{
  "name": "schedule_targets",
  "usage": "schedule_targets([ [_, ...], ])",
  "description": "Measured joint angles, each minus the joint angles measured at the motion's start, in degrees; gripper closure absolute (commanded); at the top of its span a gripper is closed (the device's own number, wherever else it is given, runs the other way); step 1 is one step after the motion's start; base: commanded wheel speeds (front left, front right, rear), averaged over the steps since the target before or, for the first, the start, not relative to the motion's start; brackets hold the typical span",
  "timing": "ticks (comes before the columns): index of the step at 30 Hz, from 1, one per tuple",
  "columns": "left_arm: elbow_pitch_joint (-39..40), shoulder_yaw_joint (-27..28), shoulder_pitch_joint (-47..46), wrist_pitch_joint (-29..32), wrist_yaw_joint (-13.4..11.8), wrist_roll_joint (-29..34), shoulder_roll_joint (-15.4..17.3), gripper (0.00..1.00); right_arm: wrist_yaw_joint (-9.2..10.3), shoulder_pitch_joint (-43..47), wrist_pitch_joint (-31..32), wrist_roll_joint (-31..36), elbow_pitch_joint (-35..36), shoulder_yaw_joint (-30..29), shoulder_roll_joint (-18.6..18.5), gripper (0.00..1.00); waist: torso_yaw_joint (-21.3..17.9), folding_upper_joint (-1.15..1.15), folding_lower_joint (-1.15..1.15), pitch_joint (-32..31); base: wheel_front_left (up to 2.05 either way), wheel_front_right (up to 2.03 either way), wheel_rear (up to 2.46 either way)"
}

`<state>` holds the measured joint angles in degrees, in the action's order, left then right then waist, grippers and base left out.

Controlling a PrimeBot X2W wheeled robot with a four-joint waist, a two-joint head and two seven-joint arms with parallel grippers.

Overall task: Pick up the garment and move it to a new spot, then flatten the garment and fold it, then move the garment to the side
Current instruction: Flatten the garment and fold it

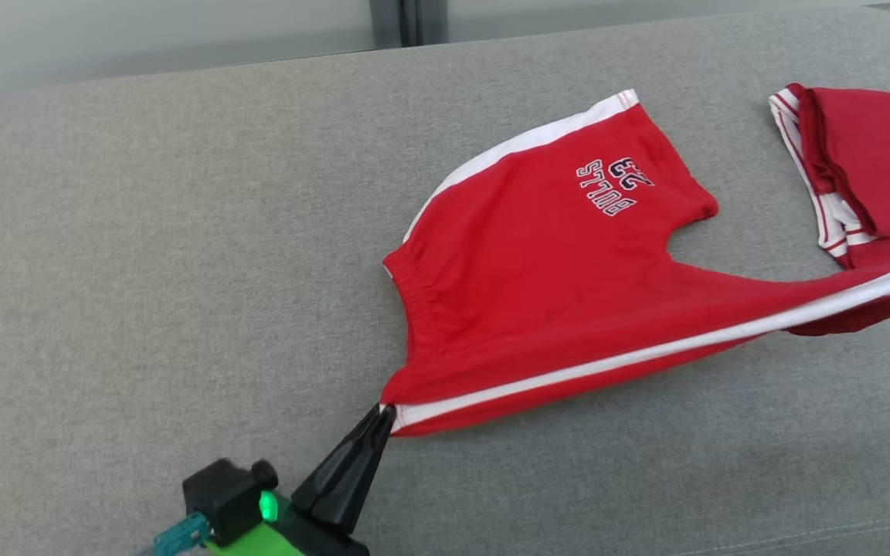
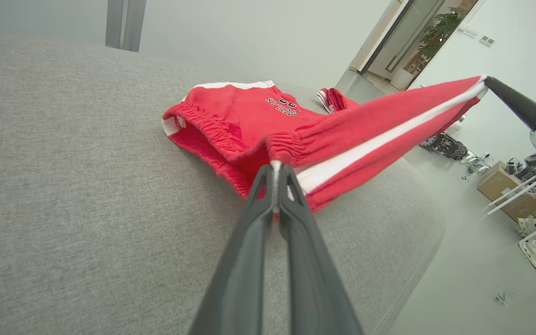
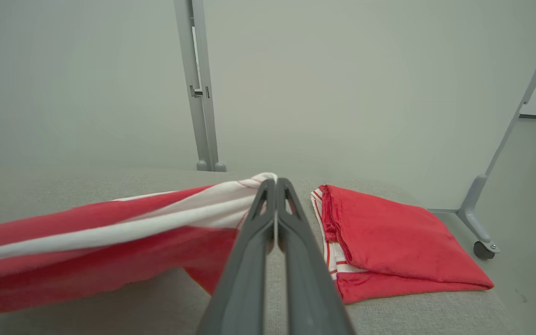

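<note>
On the grey couch (image 1: 144,270), left end effector (image 1: 385,411) and right end effector (image 3: 275,184) each clamp red shorts (image 1: 538,293).

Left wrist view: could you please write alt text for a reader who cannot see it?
The left jaws, shut, pinch the waistband of red shorts lying on a grey sofa; the right jaws hold the far end at upper right, stretching the white stripe taut.
</note>
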<state>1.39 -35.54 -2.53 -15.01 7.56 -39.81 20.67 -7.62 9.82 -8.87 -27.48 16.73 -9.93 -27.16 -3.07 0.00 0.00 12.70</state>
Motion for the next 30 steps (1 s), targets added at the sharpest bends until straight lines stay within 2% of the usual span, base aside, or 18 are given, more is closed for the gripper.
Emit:
schedule_targets([
  [6,-2.15,-2.67,-9.23,2.78,0.0,-4.12,-2.25,1.0,0.07,-8.52,3.64,1.04,-5.54,1.75,-2.38,1.0,1.66,0.0,0.0,2.14,0.0,0.0,0.0],
  [11,-5.71,-4.32,-17.0,5.23,-0.01,-7.3,-3.46,1.0,0.08,-17.49,6.03,0.96,-11.83,5.56,-6.73,1.0,3.03,0.0,0.0,4.59,0.0,0.0,0.0],
  [20,-11.44,-6.6,-29.87,6.95,-0.01,-9.99,-3.67,1.0,0.08,-34.71,9.21,-1.33,-22.8,17.29,-15.86,1.0,5.21,0.0,0.0,9.76,0.0,0.0,0.0],
  [24,-14.62,-7.58,-34.59,7.93,-0.01,-10.95,-3.74,1.0,0.08,-42.19,10.36,-3.14,-27.93,23.49,-17.79,1.0,6.08,0.0,0.0,12.07,0.0,0.0,0.0],
  [30,-19.18,-8.96,-39.57,9.15,-0.01,-12.87,-4.76,1.0,0.08,-52.37,10.31,-5.19,-35.49,31.81,-18.64,1.0,7.51,0.0,0.0,15.1,0.0,0.0,0.0],
])
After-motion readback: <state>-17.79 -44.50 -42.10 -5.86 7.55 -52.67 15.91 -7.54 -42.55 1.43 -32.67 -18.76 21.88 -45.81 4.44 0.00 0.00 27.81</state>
